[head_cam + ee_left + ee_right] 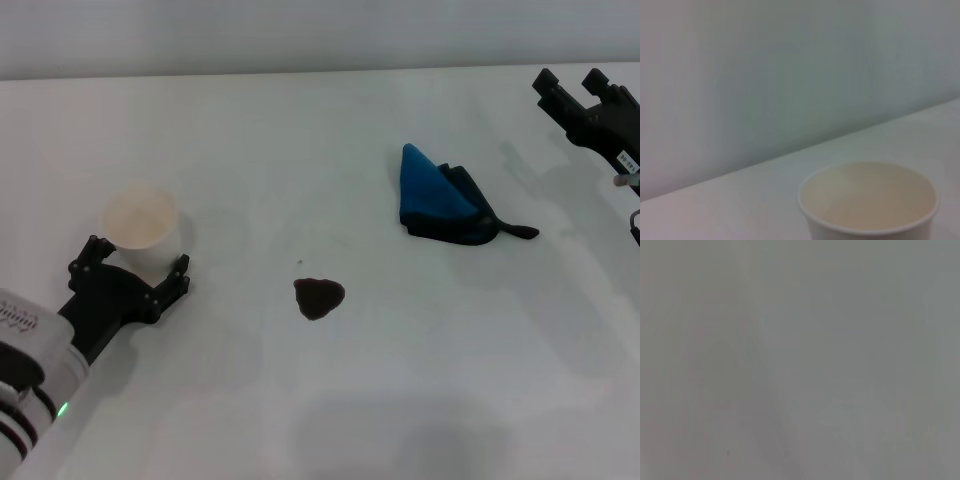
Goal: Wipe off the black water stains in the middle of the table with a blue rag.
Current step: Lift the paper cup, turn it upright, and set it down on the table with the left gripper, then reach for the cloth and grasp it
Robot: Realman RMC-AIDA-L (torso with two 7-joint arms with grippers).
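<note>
The black water stain (318, 297) is a small dark heart-shaped blot on the white table (330, 400), near its middle. The blue rag (437, 203) lies crumpled to the right of and behind the stain, with a dark tail (520, 232) trailing to the right. My right gripper (571, 82) is open and empty at the far right, behind and to the right of the rag. My left gripper (138, 264) is at the left, its open fingers on either side of the base of a white paper cup (142, 226). The right wrist view shows nothing distinct.
The paper cup also shows in the left wrist view (870, 202), upright and empty, with the table's far edge and a plain wall behind it. A faint speck (299, 263) lies just behind the stain.
</note>
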